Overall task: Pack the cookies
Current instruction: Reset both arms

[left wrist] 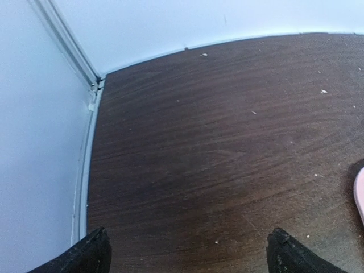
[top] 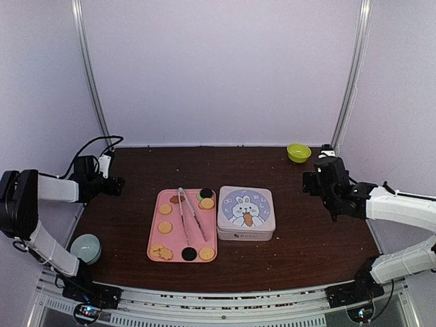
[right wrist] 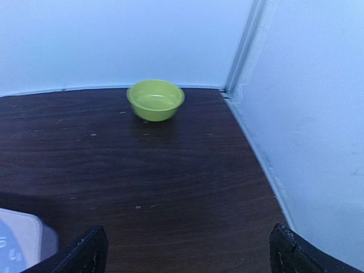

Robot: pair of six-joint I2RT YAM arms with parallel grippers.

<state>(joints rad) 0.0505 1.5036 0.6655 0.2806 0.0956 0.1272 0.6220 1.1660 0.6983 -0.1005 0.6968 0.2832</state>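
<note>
**Pink tray (top: pixel 154 235) loaded, tin (top: pixel 246 212) shut**

Cookies (top: pixel 165 227) lie on the tray in the middle of the tabletop (top: pixel 313 235), with tongs (top: pixel 191 216) across them for lifting. The tin sits just right, I judge to keep transfers short. Beyond, my left end effector (left wrist: pixel 187 256) and right end effector (right wrist: pixel 187 253) hover at the sides, jaws apart, empty.
</note>
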